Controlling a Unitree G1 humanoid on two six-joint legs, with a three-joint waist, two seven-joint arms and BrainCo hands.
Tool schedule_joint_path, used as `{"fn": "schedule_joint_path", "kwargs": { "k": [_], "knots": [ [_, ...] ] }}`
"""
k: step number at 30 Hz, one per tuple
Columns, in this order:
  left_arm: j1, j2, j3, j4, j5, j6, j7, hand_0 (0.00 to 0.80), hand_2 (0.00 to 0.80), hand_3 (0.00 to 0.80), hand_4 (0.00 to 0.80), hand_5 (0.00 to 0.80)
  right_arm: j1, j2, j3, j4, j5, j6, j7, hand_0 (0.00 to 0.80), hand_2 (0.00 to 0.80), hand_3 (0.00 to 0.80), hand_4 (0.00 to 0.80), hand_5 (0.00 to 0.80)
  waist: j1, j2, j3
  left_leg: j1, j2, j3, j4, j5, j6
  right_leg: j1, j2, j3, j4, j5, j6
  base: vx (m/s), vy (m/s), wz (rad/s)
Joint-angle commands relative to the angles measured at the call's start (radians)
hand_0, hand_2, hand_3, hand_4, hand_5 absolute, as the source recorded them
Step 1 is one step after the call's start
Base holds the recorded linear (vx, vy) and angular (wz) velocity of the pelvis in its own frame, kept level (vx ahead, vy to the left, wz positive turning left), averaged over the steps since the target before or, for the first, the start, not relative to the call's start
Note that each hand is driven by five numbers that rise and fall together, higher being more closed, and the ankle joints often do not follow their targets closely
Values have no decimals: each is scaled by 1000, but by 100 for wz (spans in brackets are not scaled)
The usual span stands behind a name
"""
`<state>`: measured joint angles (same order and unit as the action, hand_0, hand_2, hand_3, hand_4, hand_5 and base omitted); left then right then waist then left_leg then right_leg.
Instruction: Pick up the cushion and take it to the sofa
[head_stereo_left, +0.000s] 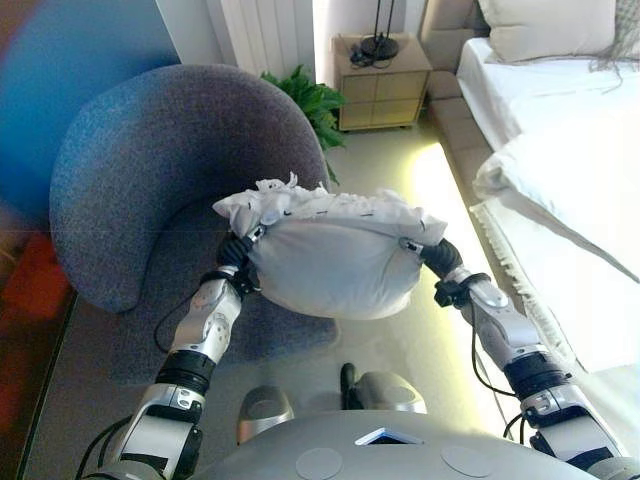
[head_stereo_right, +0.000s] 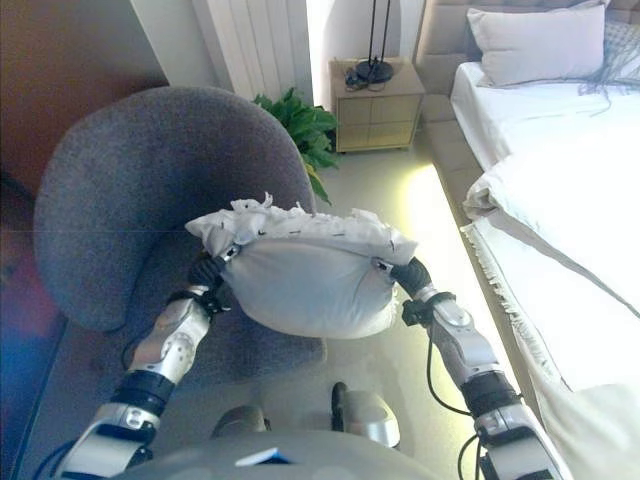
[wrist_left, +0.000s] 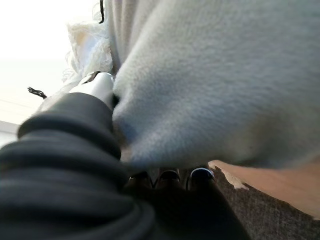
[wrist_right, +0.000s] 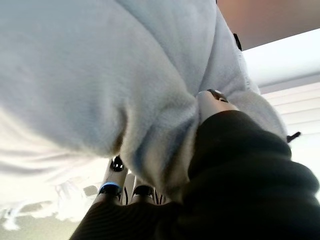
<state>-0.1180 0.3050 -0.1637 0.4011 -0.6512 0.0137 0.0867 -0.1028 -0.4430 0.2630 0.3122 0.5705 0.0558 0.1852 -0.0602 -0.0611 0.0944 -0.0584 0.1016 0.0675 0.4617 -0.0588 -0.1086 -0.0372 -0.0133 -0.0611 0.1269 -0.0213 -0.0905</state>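
A pale grey cushion (head_stereo_left: 330, 265) with a frilly white edge hangs in the air between my two hands, just in front of the round grey sofa chair (head_stereo_left: 150, 170). My left hand (head_stereo_left: 235, 255) grips its left end and my right hand (head_stereo_left: 440, 260) grips its right end. In the left wrist view the thumb (wrist_left: 100, 85) presses into the cushion (wrist_left: 215, 75) with the fingers curled under it. The right wrist view shows the same hold on the cushion (wrist_right: 90, 65) by my right hand (wrist_right: 240, 165).
A bed (head_stereo_left: 560, 150) with white covers and a pillow (head_stereo_left: 550, 25) runs along the right. A wooden nightstand (head_stereo_left: 380, 80) with a lamp base stands at the back. A green plant (head_stereo_left: 310, 100) sits behind the sofa chair. Pale floor lies between bed and chair.
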Motion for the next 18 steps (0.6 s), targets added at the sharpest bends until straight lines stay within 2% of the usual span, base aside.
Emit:
{"fn": "schedule_joint_path", "kwargs": {
  "k": [1, 4, 5, 9, 13, 15, 18],
  "knots": [
    [-57, 13, 45, -94, -51, -85, -44, 800, 800, 800, 800, 800, -109, 27, 3, -85, 8, -30, -3, 800, 800, 800, 800, 800, 28, 22, -39, -7, 1, -12, -239, 154, 7, 79, -44, 2, -38, 5, 140, 143, 146, -2],
    [-69, 3, 41, -70, -39, -92, -45, 800, 800, 800, 800, 800, -116, 30, 11, -91, -20, -26, -13, 800, 800, 800, 800, 800, 33, 32, -36, -20, -6, 8, -304, 127, 8, 96, -61, -8, -27, -21, 152, 112, 161, -23],
    [-73, 3, 40, -60, -36, -95, -44, 800, 800, 800, 800, 800, -118, 30, 14, -90, -19, -23, -10, 800, 800, 800, 800, 800, 30, 34, -38, -10, -12, 13, -322, 101, 18, 92, -70, -12, -14, -29, 157, 71, 150, -35],
    [-84, 14, 28, -33, -20, -109, -33, 800, 800, 800, 800, 800, -93, 29, 16, -95, -19, -11, 0, 800, 800, 800, 800, 800, 16, 53, -41, 32, -28, 21, -363, 77, 33, 68, -81, -12, 31, -45, 170, 72, 153, -41],
    [-96, 17, 17, -34, -9, -101, 3, 800, 800, 800, 800, 800, -82, 48, 29, -85, -34, -15, -1, 800, 800, 800, 800, 800, 20, 61, -40, 43, -57, 16, -381, 64, 52, 49, -94, -24, 60, -49, 182, 45, 145, 3],
    [-102, 16, 14, -29, -3, -93, 19, 800, 800, 800, 800, 800, -91, 66, 40, -75, -37, -18, -9, 800, 800, 800, 800, 800, 29, 63, -34, 45, -73, 11, -393, 60, 66, 31, -104, -38, 96, -43, 192, 16, 143, 13],
    [-108, 21, 14, -17, 7, -87, 32, 800, 800, 800, 800, 800, -101, 101, 69, -78, -33, -7, -37, 800, 800, 800, 800, 800, 39, 68, -16, 45, -90, 14, -390, 52, 91, -32, -122, -54, 241, -23, 207, 6, 138, 8]
  ]
}}
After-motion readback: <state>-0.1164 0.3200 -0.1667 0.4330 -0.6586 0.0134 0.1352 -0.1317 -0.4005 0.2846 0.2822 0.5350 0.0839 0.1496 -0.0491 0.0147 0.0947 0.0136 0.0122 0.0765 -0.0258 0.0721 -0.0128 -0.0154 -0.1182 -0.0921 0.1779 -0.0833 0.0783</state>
